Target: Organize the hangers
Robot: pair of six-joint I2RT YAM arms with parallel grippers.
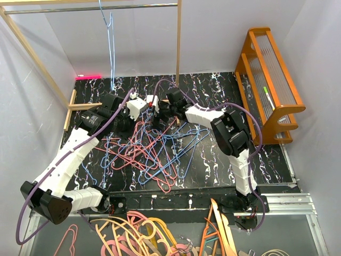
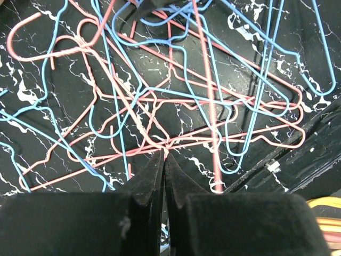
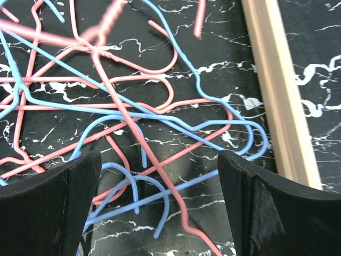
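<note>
A tangled pile of pink and light blue wire hangers point(image 1: 152, 152) lies on the black marbled table point(image 1: 213, 160). One blue hanger point(image 1: 110, 48) hangs from the metal rail point(image 1: 96, 7) at the back. My left gripper point(image 1: 127, 120) is at the pile's far left edge. In the left wrist view it point(image 2: 165, 156) is shut, with a pink hanger's wire point(image 2: 168, 145) pinched at its tips. My right gripper point(image 1: 160, 118) hovers over the pile's far side. Its jaws point(image 3: 159, 160) are open wide above blue hooks point(image 3: 160, 202) and a pink wire point(image 3: 160, 170), touching nothing.
A wooden frame holds the rail; its post point(image 1: 178, 37) stands behind the pile and its base beam point(image 3: 277, 90) lies right of my right fingers. An orange wooden rack point(image 1: 272, 80) stands at the right. Thicker orange, pink and cream hangers point(image 1: 144, 234) lie below the table's near edge.
</note>
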